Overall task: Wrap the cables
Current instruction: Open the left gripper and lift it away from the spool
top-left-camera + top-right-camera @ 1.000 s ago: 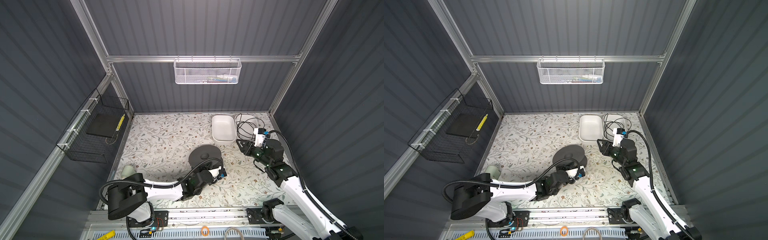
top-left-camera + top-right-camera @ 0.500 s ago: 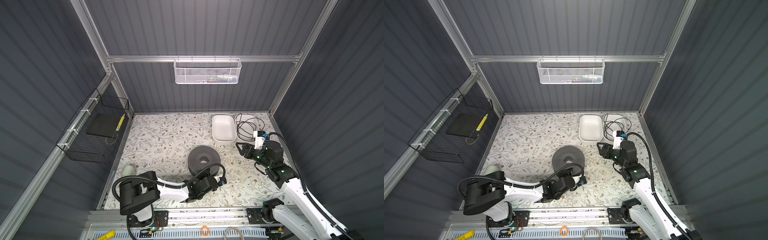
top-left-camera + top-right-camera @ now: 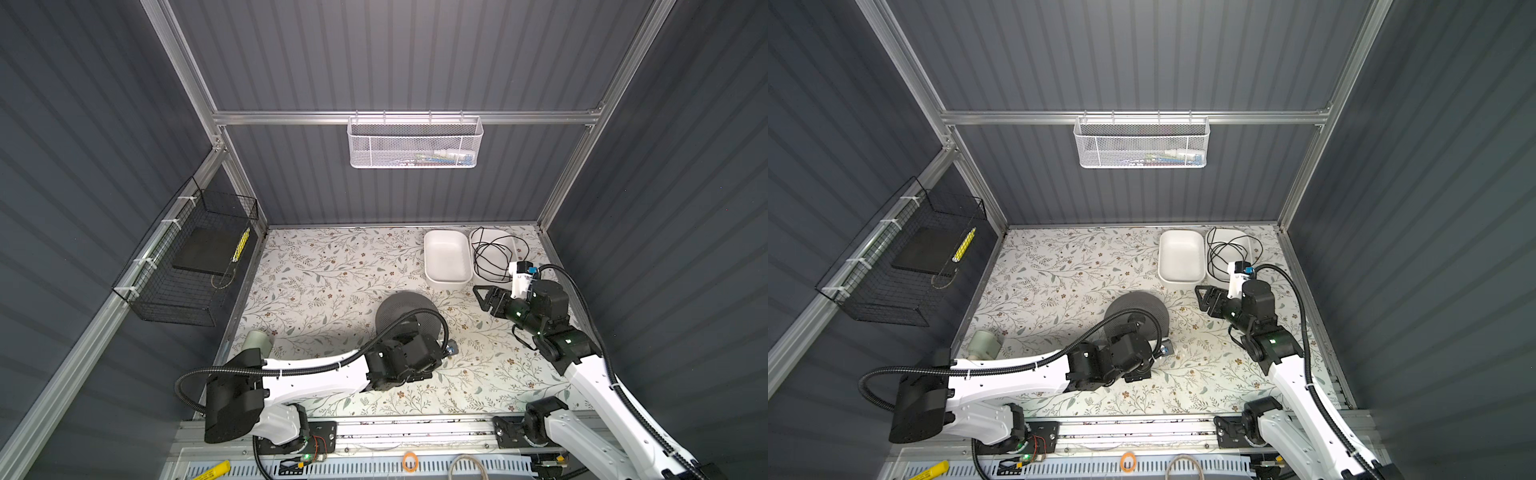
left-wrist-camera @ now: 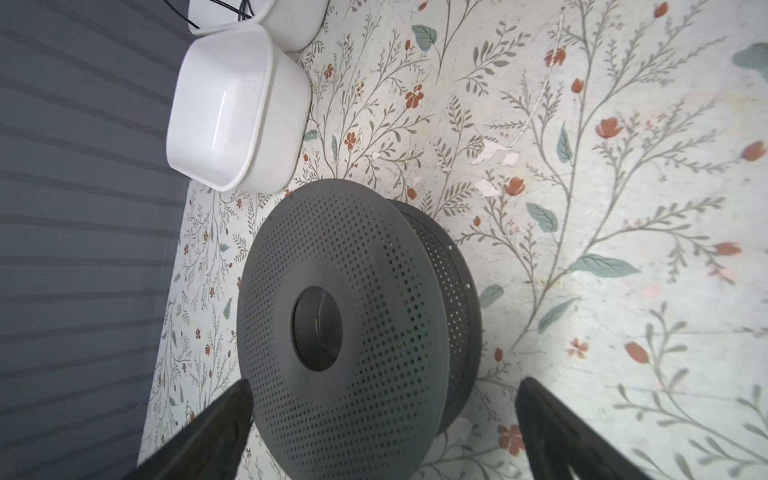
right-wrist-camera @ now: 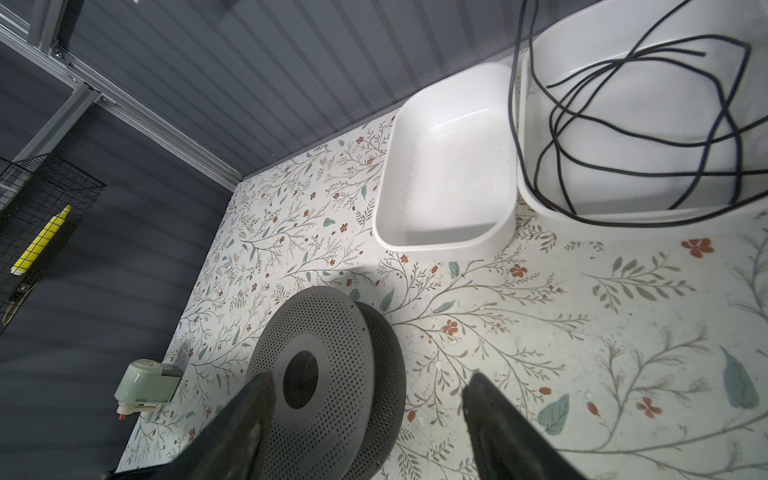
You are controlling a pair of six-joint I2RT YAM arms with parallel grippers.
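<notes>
The cables [image 3: 494,248] [image 3: 1225,252] [image 5: 513,95] are one thin black cord lying in loose loops in the back-right white tub [image 3: 517,243] [image 5: 540,199]. A grey perforated spool [image 3: 399,305] [image 3: 1133,305] [image 4: 353,311] [image 5: 332,374] lies flat mid-table with nothing wound on it. My left gripper [image 4: 384,392] is open wide at the spool's near edge, fingers either side of the flange; in both top views the wrist hides it. My right gripper [image 3: 484,298] [image 3: 1204,297] [image 5: 370,382] hovers open and holding nothing, to the right of the spool and in front of the tubs.
A second white tub [image 3: 429,249] [image 4: 183,137] [image 5: 386,232] holding nothing stands left of the cable tub. A small green device [image 3: 257,340] [image 5: 145,386] sits at the front left. A black wire basket [image 3: 187,291] hangs on the left wall, a white mesh basket [image 3: 415,141] on the back wall.
My left gripper went from shut to wide open and now sits over the spool's near edge. My right gripper opened wider and shifted slightly. The spool, tilted before, now lies flat; the cord stayed put.
</notes>
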